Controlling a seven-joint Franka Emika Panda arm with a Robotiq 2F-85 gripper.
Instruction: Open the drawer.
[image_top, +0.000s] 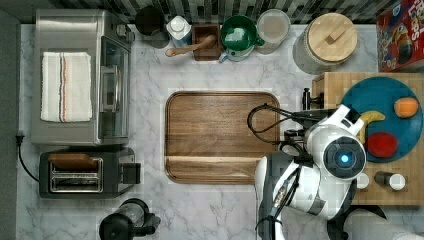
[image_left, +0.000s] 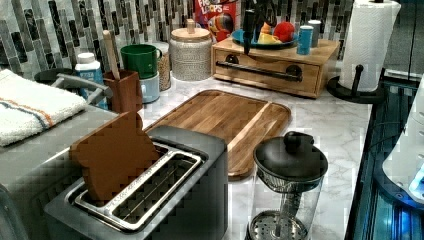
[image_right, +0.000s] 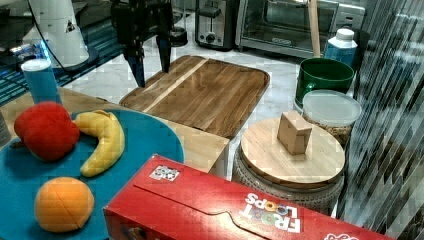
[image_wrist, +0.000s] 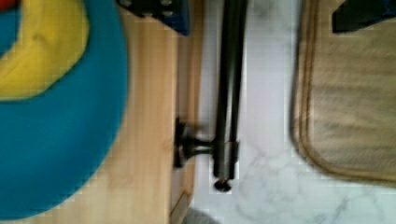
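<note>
A white marble bench (image_top: 220, 210) carries kitchen things. In the top view, a steel oven (image_top: 80, 75) with a folded towel (image_top: 66, 86) on top sits at the top view's left, with a toaster (image_top: 87, 172) below it holding a brown slice. A dark wooden tray (image_top: 222, 136) lies in the middle of the bench.

At the top view's right stands a pale wooden unit (image_left: 272, 62). On top of it sits a blue plate (image_top: 395, 95) with a banana (image_right: 102, 140), a red fruit (image_right: 46, 129) and an orange fruit (image_right: 64, 204). The drawer (image_left: 270, 72) is in the front of this unit, facing the tray. It appears shut, its front flush with the unit. Its handle (image_left: 262, 71), a long black bar, runs across the front on two posts.

The white arm (image_top: 320, 175) reaches in from the top view's lower right, partly over the unit. In the right view the gripper (image_right: 150, 62) hangs with its two dark fingers (image_right: 136, 67) pointing down and spread apart, holding nothing. In the wrist view the bar runs between the fingertips, which sit on either side of it and apart from it.

Along the back wall stand a green mug (image_top: 239, 34), a lidded jar (image_top: 330, 40) and a red cereal box (image_right: 240, 215).
</note>
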